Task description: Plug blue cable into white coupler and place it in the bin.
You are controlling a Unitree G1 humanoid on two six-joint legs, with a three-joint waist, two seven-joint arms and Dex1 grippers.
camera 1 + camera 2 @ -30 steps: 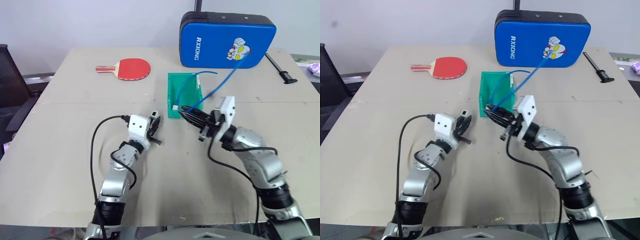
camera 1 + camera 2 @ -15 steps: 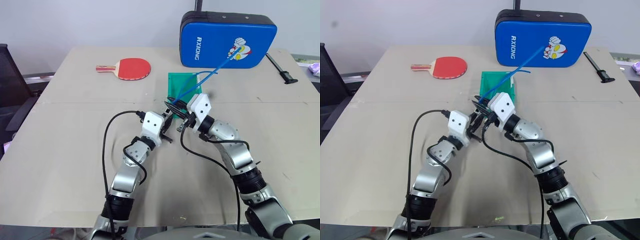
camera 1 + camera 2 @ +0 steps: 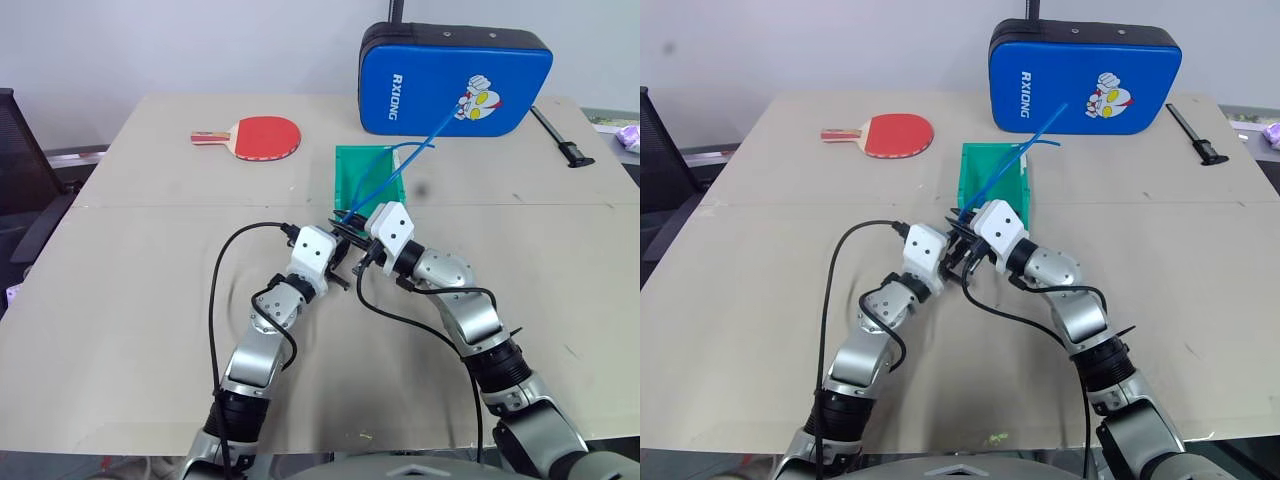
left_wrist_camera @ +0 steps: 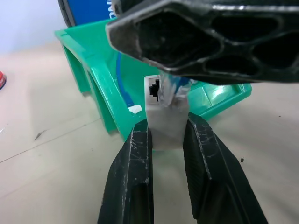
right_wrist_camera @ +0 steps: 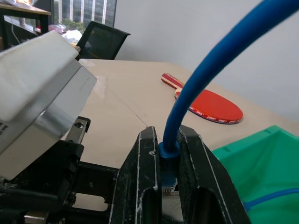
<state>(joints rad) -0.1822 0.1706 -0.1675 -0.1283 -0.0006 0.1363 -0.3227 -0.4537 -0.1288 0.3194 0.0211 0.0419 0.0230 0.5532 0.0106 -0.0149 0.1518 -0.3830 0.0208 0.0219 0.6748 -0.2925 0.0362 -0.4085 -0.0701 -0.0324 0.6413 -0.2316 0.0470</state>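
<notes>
My left gripper point(image 4: 167, 127) is shut on the white coupler point(image 4: 156, 113), whose dark socket faces away from it. My right gripper point(image 5: 167, 135) is shut on the blue cable point(image 5: 219, 60) just behind its clear plug point(image 4: 174, 91). The plug touches the coupler's socket face; whether it is seated I cannot tell. Both grippers point(image 3: 338, 262) point(image 3: 350, 224) meet tip to tip above the table, just in front of the green bin point(image 3: 349, 168). The cable point(image 3: 405, 165) rises from them over the bin toward the blue case.
Another blue cable point(image 4: 119, 70) with a white block lies inside the bin. Behind the bin stands a blue padded case point(image 3: 455, 80). A red table tennis paddle point(image 3: 262, 137) lies at the far left, and a black tool point(image 3: 560, 135) at the far right.
My right gripper has swung left and slightly down with the cable, and my left gripper has shifted right. Their tips have come together, so the plug now sits against the coupler.
</notes>
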